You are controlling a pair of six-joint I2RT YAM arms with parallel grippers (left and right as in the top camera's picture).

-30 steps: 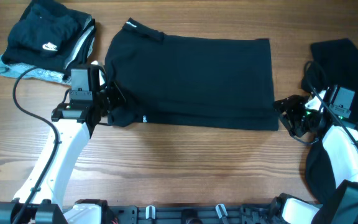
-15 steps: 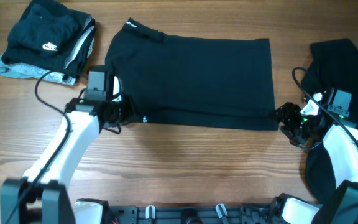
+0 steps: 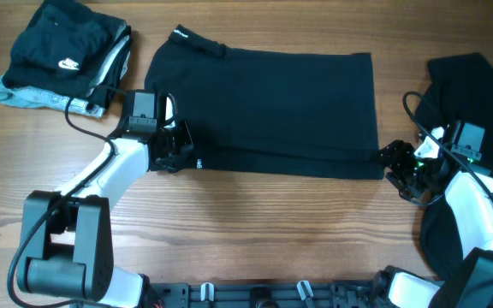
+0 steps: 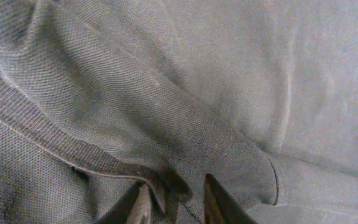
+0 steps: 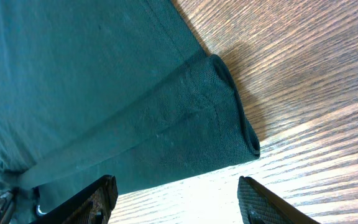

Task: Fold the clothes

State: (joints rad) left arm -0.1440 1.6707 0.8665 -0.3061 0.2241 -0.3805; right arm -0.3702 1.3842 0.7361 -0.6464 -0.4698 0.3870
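We see a large black knit shirt spread flat across the middle of the brown wooden table, with a small white label on its upper-left edge. The left gripper sits at the shirt's lower-left corner. In the left wrist view its 2 fingers are drawn close together and still closing, with no cloth pinched between them yet.

The right gripper is at the shirt's lower-right corner. From the right wrist view its jaws stand wide apart and grip nothing. The doubled-over corner of the cloth lies on the wood ahead of the gap (we cannot tell whether either finger touches it).

At the table's top-left corner is a folded stack, a black garment with a white swoosh logo lying on a grey-blue garment. Another loose black garment lies at the right edge, partly under the right arm.
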